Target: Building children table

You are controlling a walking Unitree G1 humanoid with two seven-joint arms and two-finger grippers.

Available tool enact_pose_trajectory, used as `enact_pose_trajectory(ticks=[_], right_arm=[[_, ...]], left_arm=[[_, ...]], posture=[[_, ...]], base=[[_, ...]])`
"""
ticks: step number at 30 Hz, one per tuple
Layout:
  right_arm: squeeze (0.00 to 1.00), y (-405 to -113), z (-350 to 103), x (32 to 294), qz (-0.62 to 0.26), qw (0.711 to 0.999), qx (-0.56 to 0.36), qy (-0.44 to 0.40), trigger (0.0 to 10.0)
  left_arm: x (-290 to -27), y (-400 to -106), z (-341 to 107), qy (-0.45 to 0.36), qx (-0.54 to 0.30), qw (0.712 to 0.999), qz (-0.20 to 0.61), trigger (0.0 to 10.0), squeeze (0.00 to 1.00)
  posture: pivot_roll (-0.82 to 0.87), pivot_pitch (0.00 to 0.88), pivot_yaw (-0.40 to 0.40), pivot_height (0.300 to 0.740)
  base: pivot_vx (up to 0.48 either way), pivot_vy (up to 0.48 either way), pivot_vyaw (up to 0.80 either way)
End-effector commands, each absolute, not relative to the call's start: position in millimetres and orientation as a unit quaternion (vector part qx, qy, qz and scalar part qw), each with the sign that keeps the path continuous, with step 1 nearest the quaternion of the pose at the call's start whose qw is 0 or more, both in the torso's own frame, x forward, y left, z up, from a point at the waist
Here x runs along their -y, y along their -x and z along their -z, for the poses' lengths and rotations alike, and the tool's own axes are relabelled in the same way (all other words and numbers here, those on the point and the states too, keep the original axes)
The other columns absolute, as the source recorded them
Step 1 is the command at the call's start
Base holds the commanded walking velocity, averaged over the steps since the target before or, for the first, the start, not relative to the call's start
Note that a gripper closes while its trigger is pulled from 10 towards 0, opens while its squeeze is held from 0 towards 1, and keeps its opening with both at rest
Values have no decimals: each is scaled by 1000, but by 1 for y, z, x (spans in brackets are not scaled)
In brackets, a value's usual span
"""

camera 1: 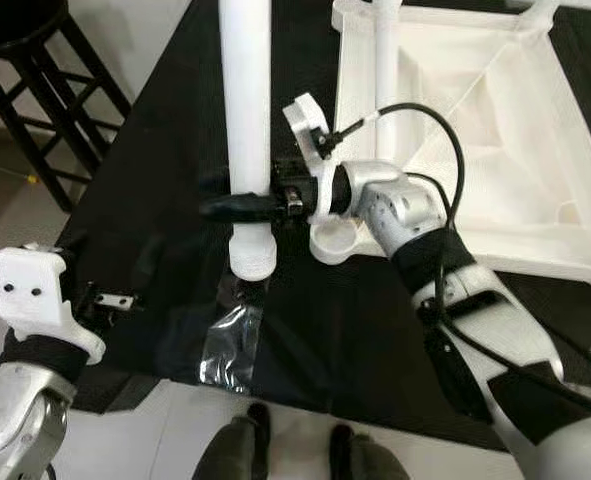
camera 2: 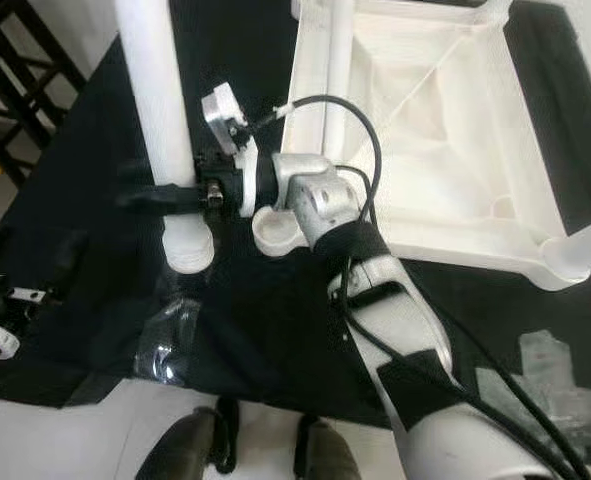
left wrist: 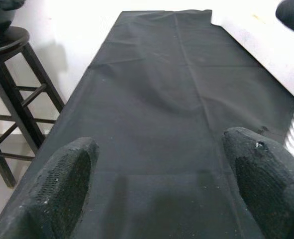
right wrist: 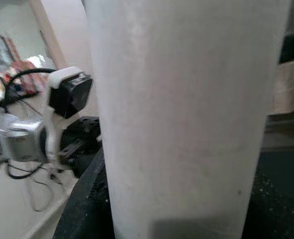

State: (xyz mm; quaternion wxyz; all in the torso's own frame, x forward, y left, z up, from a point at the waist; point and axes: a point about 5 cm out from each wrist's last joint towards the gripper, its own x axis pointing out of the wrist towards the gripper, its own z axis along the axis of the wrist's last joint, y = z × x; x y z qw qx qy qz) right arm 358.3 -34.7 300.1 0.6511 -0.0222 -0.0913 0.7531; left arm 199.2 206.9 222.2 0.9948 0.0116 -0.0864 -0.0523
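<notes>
The white leg (camera 1: 247, 130) is in the right gripper (camera 1: 237, 206). Its two black fingers are squeezed tight around the leg, low down near the threaded end. That end hangs just under the gripper, over the black cloth (camera 1: 165, 150). In the right wrist view the leg sits very close between the fingers.

Just beside the gripper, on its wrist side, is the tabletop (camera 1: 495, 150). It lies upside down on the cloth. Its round corner socket (camera 1: 335, 240) is right by the gripper and looks empty. Another leg (camera 1: 385, 60) lies in the tabletop beyond the gripper, and a further leg (camera 2: 587, 250) shows at the corner on the arm's other side.

So the table looks partly built. I think this leg has to go into the empty socket next, and then be turned tight.

The left gripper (left wrist: 161, 189) is off to the side, well apart from the leg. Its fingers (left wrist: 62, 184) are spread wide over bare cloth, holding nothing. A black stool (camera 1: 45, 90) stands past the cloth's edge. A piece of clear plastic (camera 1: 230, 345) lies under the leg's end.
</notes>
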Motion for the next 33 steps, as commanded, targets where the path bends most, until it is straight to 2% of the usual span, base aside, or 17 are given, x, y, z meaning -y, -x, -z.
enact_pose_trajectory(ticks=[1,6,11,17,19,22,28,33], right_arm=[[0,-360,-301,37,-748,655,100,32,10000],[0,-362,-298,36,-740,661,101,68,10000],[0,-363,-298,37,-740,661,100,72,10000],[0,-361,-303,39,-758,642,104,50,10000],[0,-360,-315,43,-775,622,110,11,10000],[0,-360,-320,46,-781,614,113,10,10000],[0,-365,-325,56,-763,635,116,24,10000],[0,-365,-323,64,-774,624,99,33,10000]], left_arm=[[-207,-197,-218,-14,73,996,53,10000,0],[-209,-201,-216,-10,71,996,49,10000,0],[-212,-203,-215,-1,74,996,49,10000,0],[-212,-206,-215,2,76,996,51,10000,0],[-212,-207,-215,3,77,996,51,10000,0],[-212,-207,-215,4,78,996,50,10000,0],[-212,-208,-215,7,80,995,53,10000,0],[-211,-206,-216,8,80,995,54,10000,0]], posture=[[89,373,-17,740],[81,371,-14,740],[70,370,-16,740],[68,370,-26,740],[67,374,-30,740],[67,374,-31,740],[61,384,-33,740],[66,389,-34,740]], base=[[0,0,0],[0,-337,0],[0,0,0],[0,0,0],[0,0,0],[0,0,0],[0,0,0],[0,0,0]])
